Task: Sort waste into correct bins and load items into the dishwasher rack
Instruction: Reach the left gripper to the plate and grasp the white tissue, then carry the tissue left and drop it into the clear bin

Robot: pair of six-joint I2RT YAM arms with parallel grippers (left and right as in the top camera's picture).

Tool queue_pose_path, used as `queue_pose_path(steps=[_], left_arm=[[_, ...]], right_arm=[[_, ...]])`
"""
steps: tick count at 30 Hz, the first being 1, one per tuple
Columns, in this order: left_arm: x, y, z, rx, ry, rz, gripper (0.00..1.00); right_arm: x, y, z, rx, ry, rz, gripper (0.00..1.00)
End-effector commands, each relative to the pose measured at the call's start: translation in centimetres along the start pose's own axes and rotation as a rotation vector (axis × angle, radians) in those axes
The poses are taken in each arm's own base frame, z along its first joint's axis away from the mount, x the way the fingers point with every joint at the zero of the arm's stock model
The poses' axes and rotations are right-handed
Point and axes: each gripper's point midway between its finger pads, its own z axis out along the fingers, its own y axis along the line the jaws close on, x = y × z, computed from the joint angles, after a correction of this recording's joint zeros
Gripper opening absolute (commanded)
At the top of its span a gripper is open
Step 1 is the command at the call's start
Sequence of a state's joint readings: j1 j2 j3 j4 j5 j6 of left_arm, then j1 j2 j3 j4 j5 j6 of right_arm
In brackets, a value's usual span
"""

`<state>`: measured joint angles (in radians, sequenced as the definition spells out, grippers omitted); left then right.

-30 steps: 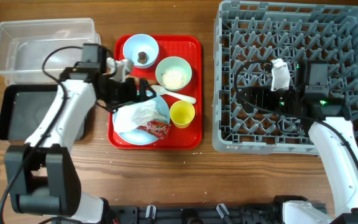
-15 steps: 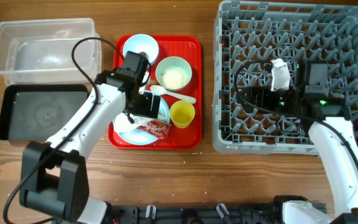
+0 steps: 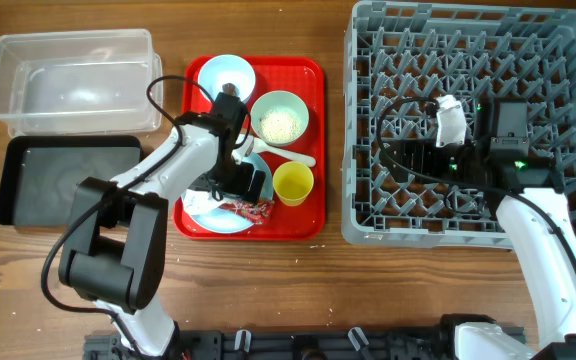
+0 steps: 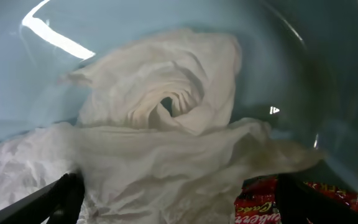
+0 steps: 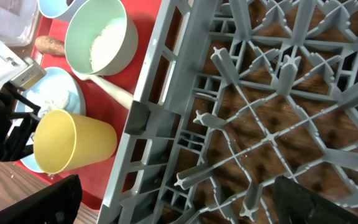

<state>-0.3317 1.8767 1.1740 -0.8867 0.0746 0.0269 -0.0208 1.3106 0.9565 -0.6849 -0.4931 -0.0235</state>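
We see the left gripper [image 4: 179, 202] spread wide and released, its dark fingers [image 4: 64, 198] on either side of the crumpled white napkin [image 4: 166, 118]; the napkin lies on the pale-blue plate [image 4: 303, 93], with the red snack wrapper [image 4: 263, 204] just beside it; the plate sits on the red tray [image 3: 313, 220], near the yellow cup [image 3: 293, 183]; the right gripper [image 5: 179, 205] hangs open-fingered above the grey dishwasher rack [image 3: 538, 40].
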Motion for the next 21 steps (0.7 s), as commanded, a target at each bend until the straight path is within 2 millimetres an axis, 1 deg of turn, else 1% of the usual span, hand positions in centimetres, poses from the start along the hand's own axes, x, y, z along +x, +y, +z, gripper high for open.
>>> queue_pose_path(steps=[1,2,3,4,5,6,8,9,10,13,15,17,20,21], left_arm=[[0.0,-0.8,1.0,0.048,0.002,0.049,0.93],[0.0,-0.7,1.3,0.042,-0.005,0.05,0.82],[0.0,-0.5,1.6,0.034,-0.01,0.05,0.66],[0.0,-0.4,2.0,0.032,-0.017,0.051,0.61],[0.1,-0.3,2.5,0.029,-0.027,0.052,0.59],[0.1,-0.3,3.0,0.029,-0.04,0.053,0.53],[0.0,-0.3,3.5,0.029,-0.062,0.055,0.22],[-0.1,-0.3,3.6,0.03,-0.067,0.054,0.09],[-0.2,-0.3,3.6,0.03,-0.072,0.052,0.04],[-0.4,-0.1,3.5,0.031,-0.076,0.046,0.04],[-0.7,0.2,3.1,0.032,-0.079,0.003,0.04],[-1.6,0.9,1.9,0.038,-0.096,-0.07,0.04],[-3.1,1.4,-0.2,0.082,-0.137,-0.127,0.04],[-3.9,1.8,-1.6,0.093,-0.165,-0.147,0.04]], right_arm=[[-0.5,-0.2,-0.1,0.015,-0.008,-0.006,1.0],[-0.5,-0.3,-0.1,0.02,-0.008,-0.005,1.0],[-0.5,-0.4,-0.1,0.023,-0.008,-0.005,1.0],[-0.5,-0.4,-0.1,0.023,-0.007,-0.006,1.0],[-0.5,-0.4,-0.1,0.027,-0.007,-0.005,1.0],[-0.5,-0.4,-0.1,0.027,-0.007,-0.005,1.0],[-0.5,-0.4,-0.1,0.026,-0.007,-0.005,1.0],[-0.5,-0.4,-0.1,0.026,-0.007,-0.004,1.0],[-0.5,-0.4,-0.1,0.026,-0.006,-0.003,1.0],[-0.5,-0.4,-0.1,0.025,-0.004,-0.001,1.0],[-0.4,-0.4,-0.1,0.026,-0.002,0.0,1.0],[-0.4,-0.4,-0.1,0.026,-0.001,0.001,1.0],[-0.4,-0.4,-0.1,0.026,-0.001,0.0,1.0],[-0.4,-0.4,-0.1,0.026,-0.001,0.001,1.0]])
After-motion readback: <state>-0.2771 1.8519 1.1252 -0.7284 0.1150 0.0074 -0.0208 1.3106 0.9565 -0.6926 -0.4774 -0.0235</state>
